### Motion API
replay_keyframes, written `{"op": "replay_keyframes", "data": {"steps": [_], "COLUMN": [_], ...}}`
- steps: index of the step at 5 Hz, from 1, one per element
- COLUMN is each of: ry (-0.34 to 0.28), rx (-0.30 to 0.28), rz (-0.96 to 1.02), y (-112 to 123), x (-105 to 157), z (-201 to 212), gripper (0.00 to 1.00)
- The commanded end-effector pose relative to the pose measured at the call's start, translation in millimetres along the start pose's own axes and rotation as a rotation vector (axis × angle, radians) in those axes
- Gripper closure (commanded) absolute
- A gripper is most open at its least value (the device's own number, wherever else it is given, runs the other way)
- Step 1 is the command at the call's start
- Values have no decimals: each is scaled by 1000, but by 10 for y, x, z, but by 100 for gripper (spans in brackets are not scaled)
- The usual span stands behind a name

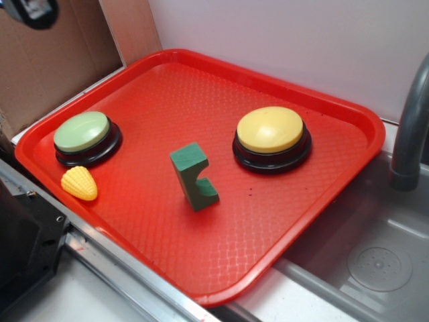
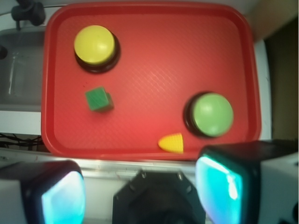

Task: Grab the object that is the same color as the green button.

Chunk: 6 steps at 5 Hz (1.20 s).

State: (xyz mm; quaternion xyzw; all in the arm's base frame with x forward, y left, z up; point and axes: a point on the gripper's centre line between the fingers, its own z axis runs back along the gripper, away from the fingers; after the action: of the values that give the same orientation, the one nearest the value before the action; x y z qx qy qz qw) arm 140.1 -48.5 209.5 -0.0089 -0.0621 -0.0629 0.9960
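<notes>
A small dark green block with a semicircular notch stands upright near the middle of the red tray; the wrist view shows the block from above. The pale green dome button on its black base sits at the tray's left side, and the wrist view has this button at lower right. My gripper hangs high above the tray's near edge, well apart from the block. Its jaws are spread wide and hold nothing. The exterior view does not show its fingers.
A yellow dome button sits on the tray's right half. A yellow toy corn lies beside the green button. A grey sink with a faucet lies right of the tray. Cardboard stands at back left.
</notes>
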Motion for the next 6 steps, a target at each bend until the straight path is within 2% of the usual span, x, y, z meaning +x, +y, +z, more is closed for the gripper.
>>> {"op": "replay_keyframes", "data": {"steps": [1, 2, 3, 4, 5, 6], "ry": [-65, -74, -66, -30, 6, 47], "rx": [-61, -100, -70, -63, -92, -54], "rz": [-153, -151, -100, -121, -137, -142], "y": [-257, -392, -445, -469, -490, -519], "x": [371, 518, 551, 571, 578, 581], "z": [-328, -601, -816, -1065, -1311, -1528], "gripper": [0, 0, 0, 0, 0, 0]}}
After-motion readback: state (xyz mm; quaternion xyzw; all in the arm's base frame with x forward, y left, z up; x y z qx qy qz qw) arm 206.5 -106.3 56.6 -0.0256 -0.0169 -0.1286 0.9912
